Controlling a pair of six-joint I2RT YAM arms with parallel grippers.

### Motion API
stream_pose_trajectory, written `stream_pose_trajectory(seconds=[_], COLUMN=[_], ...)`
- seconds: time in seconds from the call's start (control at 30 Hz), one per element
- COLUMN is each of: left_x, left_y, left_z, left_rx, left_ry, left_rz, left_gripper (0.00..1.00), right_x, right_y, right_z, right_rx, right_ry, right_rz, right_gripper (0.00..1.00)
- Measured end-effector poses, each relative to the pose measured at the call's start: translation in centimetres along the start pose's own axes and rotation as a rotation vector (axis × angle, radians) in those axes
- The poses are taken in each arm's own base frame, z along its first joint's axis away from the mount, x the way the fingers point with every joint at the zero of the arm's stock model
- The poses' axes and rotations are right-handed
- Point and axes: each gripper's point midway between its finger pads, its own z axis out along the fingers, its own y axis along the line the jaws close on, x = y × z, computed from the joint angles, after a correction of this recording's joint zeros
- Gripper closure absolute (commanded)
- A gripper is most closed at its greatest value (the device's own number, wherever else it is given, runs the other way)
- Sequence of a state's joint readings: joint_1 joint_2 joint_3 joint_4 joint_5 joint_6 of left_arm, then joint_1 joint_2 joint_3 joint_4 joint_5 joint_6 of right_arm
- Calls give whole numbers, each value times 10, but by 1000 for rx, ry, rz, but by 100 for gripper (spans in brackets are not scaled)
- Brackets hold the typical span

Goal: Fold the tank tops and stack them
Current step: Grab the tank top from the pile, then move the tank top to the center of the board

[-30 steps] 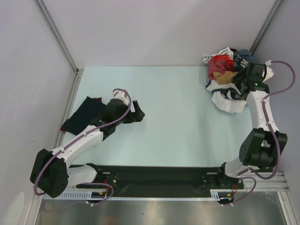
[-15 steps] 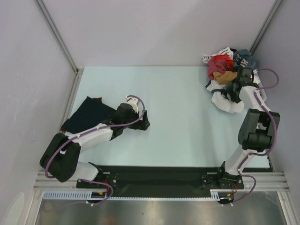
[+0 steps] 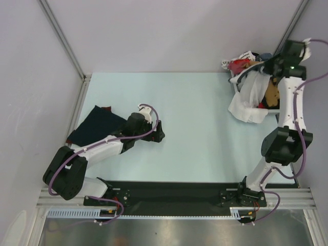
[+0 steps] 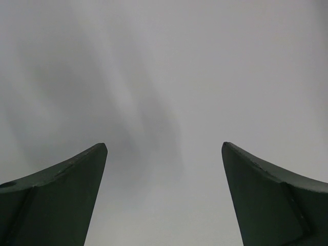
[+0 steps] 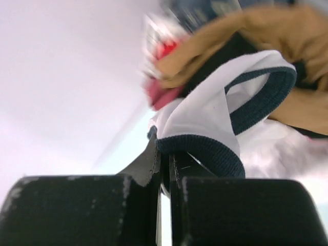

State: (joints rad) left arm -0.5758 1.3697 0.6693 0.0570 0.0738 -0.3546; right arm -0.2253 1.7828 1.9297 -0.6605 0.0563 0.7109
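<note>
Right arm has risen, its tool pinching the white tank top.

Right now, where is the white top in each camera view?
Top external: far right, the white top hangs from the raised right claw.
Left wrist: not in it.
Right wrist: centre, its navy-trimmed edge is pinched in the claw.
Shared landmark: the tan cloth beside it, upper right in the right wrist view.

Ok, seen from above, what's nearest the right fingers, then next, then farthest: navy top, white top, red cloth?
1. White top: pinched in the fingers, far right.
2. Red cloth: just left of them, back corner.
3. Navy top: way over on the left.
</note>
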Motion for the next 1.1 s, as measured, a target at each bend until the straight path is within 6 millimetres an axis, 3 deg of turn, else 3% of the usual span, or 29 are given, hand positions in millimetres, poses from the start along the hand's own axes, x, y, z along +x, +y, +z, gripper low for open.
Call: stream_pose_trajectory(seconds=[0.07,0.17,0.3,0.37,0.43,0.5,0.63,0.73,0.9,1.03,1.1], left_x=[-1,-2,-3,-3,-3,-4,-4,-5,-11,-19,-25], left_y=[-1,-2,-3,-3,-3,-3,-3,-3,-5,2,8], left_z=[-1,-1,-1,-2,-2,-2,-2,-5,-12,-25,-36], left_rx=[5,12,14,14,15,15,17,21,26,-18,-51], left_ry=[-4,-8,-12,-13,-14,-15,-22,-33,-70,-129,-182], left_rz=[0,1,2,2,3,3,10,11,14,12,8], left_gripper=[0,0,0,0,0,0,0,0,0,0,0], right_x=[-39,-93,-129,-138,-142,-136,-99,-76,-47,-32,-27], right_y=[23,61,102,117,132,146,179,199,216,210,203], right_z=[-29,-95,-186,-220,-242,-252,-268,-295,-381,-459,-485], right_rx=[-82,-230,-435,-530,-626,-712,-883,-1014,-1253,-1430,-1481], right_ry=[-83,-233,-363,-390,-393,-363,-230,-167,-145,-173,-191], right_rz=[33,72,100,100,84,53,-27,-85,-187,-269,-300], right_gripper=[100,100,100,100,100,100,100,100,100,100,100])
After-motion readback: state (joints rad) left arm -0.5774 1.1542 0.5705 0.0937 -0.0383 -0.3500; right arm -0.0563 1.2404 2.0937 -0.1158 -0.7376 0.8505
